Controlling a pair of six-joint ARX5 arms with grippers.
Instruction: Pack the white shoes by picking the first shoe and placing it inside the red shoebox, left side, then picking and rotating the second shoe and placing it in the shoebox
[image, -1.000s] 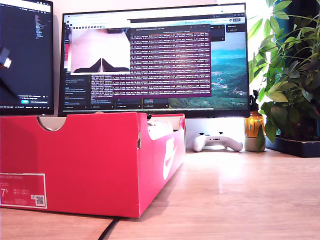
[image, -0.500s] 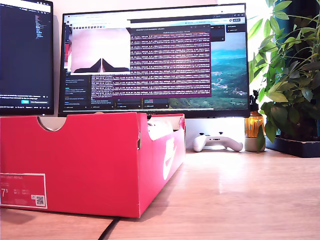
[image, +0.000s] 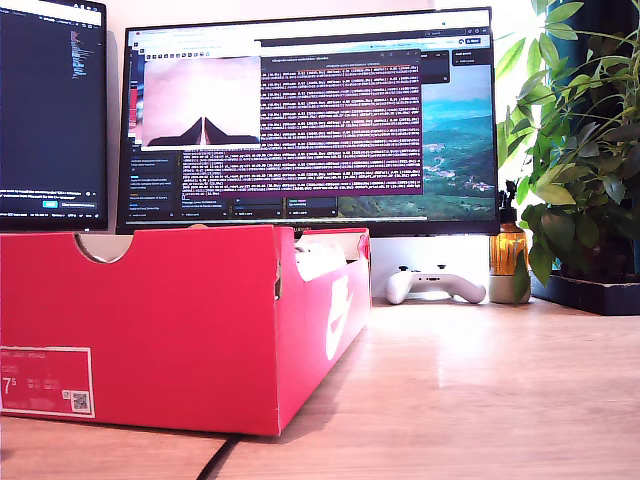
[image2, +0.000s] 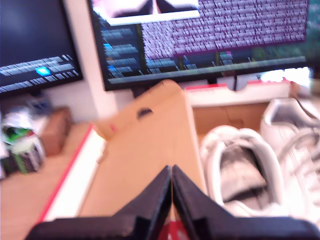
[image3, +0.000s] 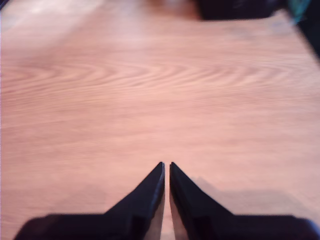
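The red shoebox (image: 150, 320) stands on the wooden table at the exterior view's left, with a bit of a white shoe (image: 320, 258) showing over its rim. In the first wrist view two white shoes (image2: 240, 170) (image2: 295, 145) lie side by side in the box, beside its brown inner flap (image2: 150, 150). My first gripper (image2: 171, 172) hovers over that flap, shut on nothing. My second gripper (image3: 166, 167) is shut and empty above bare wooden table (image3: 150, 90). Neither gripper shows in the exterior view.
Two monitors (image: 310, 120) stand behind the box. A white game controller (image: 435, 283), an amber bottle (image: 508, 250) and a potted plant (image: 580, 150) sit at the exterior view's right. A black cable (image: 215, 458) runs under the box. Small clutter (image2: 25, 140) lies beside the box.
A blurred arm part seen at the exterior view's left edge one second ago has left that view. The box and shoes have not moved.
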